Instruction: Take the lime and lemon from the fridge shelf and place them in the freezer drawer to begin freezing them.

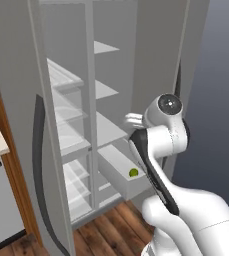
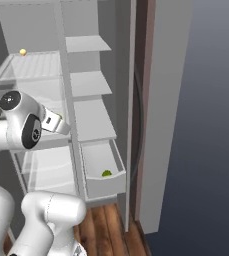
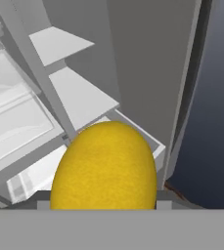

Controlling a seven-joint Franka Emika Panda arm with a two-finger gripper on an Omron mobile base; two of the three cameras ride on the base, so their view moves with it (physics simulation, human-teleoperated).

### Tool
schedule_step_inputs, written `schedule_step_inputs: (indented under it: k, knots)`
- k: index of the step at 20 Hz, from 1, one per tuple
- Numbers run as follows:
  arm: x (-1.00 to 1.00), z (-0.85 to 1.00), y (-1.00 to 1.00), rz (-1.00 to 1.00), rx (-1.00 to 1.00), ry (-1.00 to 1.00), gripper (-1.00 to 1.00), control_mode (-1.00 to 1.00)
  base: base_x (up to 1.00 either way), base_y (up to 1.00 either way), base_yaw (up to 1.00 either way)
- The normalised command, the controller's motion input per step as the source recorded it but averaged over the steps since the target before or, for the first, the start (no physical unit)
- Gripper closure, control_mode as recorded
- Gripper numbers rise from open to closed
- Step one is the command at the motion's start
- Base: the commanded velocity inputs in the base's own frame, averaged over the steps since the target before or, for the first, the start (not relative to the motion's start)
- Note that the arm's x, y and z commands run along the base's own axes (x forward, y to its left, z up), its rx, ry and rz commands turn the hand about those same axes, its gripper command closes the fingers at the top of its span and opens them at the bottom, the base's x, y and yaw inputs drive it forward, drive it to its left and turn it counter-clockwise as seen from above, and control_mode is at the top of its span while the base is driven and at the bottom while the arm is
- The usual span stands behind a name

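Closest to us, our gripper (image 3: 103, 207) is clamped on the lemon (image 3: 104, 168), a pebbled yellow oval. Beyond it, the freezer drawer (image 2: 104, 186), a pale grey box, stands pulled out with the smooth green lime (image 2: 106, 173) inside. Farther up is the translucent fridge shelf (image 2: 31, 66), a small yellowish ball (image 2: 22, 51) at its back.

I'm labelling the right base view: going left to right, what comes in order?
Arm's dark joint → gripper with the lemon → lime in the freezer drawer → the fridge's brown side edge.
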Motion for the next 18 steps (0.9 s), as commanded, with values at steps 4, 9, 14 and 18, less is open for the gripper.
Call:
schedule_step_inputs:
  k: [4, 9, 14, 18]
  knots:
    - [0.08, 0.00, 0.00, 0.00, 0.00, 0.02, 1.00, -1.00, 0.23, 0.00, 0.00]
    - [0.32, -0.14, -0.10, 0.00, 0.00, 0.20, 1.00, -1.00, 0.00, 0.00, 0.00]
    - [0.40, -0.43, -0.19, 0.00, 0.00, 0.32, 1.00, -1.00, 0.00, 0.00, 0.00]
    - [0.51, -0.69, -0.15, 0.00, 0.00, 0.34, 1.00, -1.00, 0.00, 0.00, 0.00]
